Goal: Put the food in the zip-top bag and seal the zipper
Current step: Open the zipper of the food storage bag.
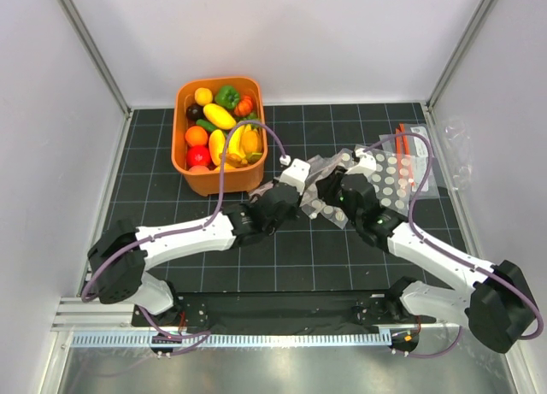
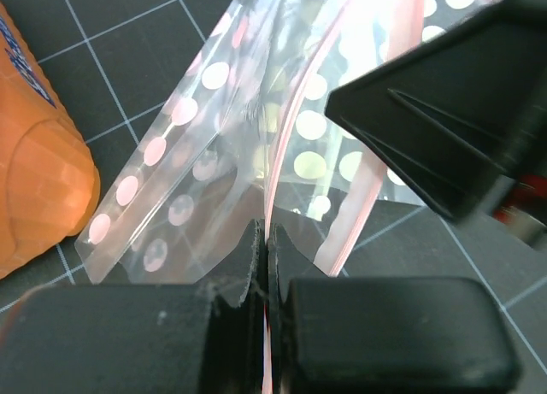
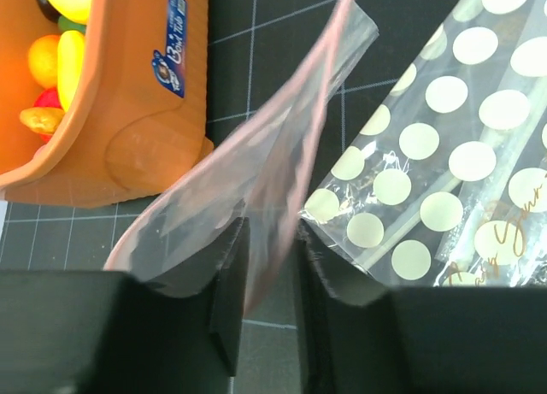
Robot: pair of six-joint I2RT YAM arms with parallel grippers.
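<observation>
Pinching zipper (image 2: 275, 172) with left fingers (image 2: 295, 261) shut; right fingers (image 3: 226, 266) part-open astride zip-top bag (image 3: 248, 172). We judge bag light, limp, slippery; best held at stiffer zipper.

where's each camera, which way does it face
top: above, behind the robot, looking down on the bin, left arm and right arm
left wrist: on that arm, facing along left gripper, shut on the bag
right wrist: on that arm, facing along right gripper astride the bag
shared: both wrist views see bag and bin

The food (image 1: 220, 129) lies heaped in the orange bin (image 1: 179, 129); clear zip-top bag (image 3: 256, 172) stands alongside.
</observation>
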